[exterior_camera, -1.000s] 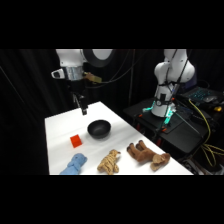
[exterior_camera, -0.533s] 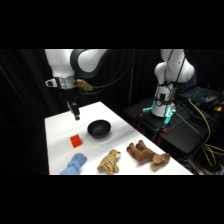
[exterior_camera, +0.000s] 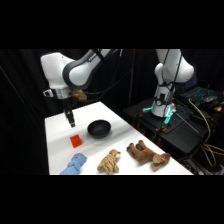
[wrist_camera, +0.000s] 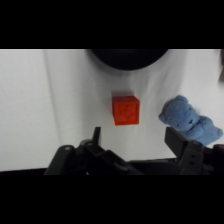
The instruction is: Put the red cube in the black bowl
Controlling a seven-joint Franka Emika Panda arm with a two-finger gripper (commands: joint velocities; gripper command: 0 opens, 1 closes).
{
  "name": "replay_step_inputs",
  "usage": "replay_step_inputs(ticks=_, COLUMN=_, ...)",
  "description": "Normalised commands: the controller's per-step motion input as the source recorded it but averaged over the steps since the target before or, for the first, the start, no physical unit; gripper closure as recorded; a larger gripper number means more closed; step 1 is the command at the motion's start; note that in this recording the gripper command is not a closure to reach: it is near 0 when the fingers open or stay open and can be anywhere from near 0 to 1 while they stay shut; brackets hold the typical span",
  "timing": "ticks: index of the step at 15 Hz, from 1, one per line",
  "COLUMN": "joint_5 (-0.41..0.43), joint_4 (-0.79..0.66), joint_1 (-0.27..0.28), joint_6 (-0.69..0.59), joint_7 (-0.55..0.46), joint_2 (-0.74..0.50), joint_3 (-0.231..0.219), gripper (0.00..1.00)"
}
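Clearly my gripper hangs wide open and empty, the red cube mid-frame just beyond my fingertips, below the black bowl at top. If I descend off-centre, one finger could clip the cube toward the blue plush at right.

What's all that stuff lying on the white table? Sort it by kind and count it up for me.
Plush toys: 3, the blue one, the tan striped one and the brown one.
Red cube: 1.
Black bowl: 1.
Total: 5 things on the table.
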Motion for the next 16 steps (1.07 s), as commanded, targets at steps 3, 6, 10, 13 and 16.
replay_step_inputs(ticks=3, joint_5=0.090, joint_4=0.75, joint_1=-0.069, joint_6=-0.07, joint_7=-0.07, joint_2=0.57, joint_3=0.101, gripper=0.00)
replay_step_inputs(ticks=6, joint_5=0.073, joint_4=0.70, joint_1=-0.086, joint_6=-0.11, joint_7=-0.08, joint_2=0.52, joint_3=0.093, gripper=0.00)
replay_step_inputs(ticks=10, joint_5=0.058, joint_4=0.47, joint_1=-0.107, joint_6=-0.12, joint_7=-0.10, joint_2=0.33, joint_3=0.085, gripper=0.00)
replay_step_inputs(ticks=13, joint_5=0.067, joint_4=0.26, joint_1=-0.112, joint_6=-0.13, joint_7=-0.10, joint_2=0.14, joint_3=0.092, gripper=0.00)
replay_step_inputs(ticks=16, joint_5=0.074, joint_4=0.13, joint_1=-0.064, joint_6=-0.12, joint_7=-0.06, joint_2=0.05, joint_3=0.095, gripper=0.00)
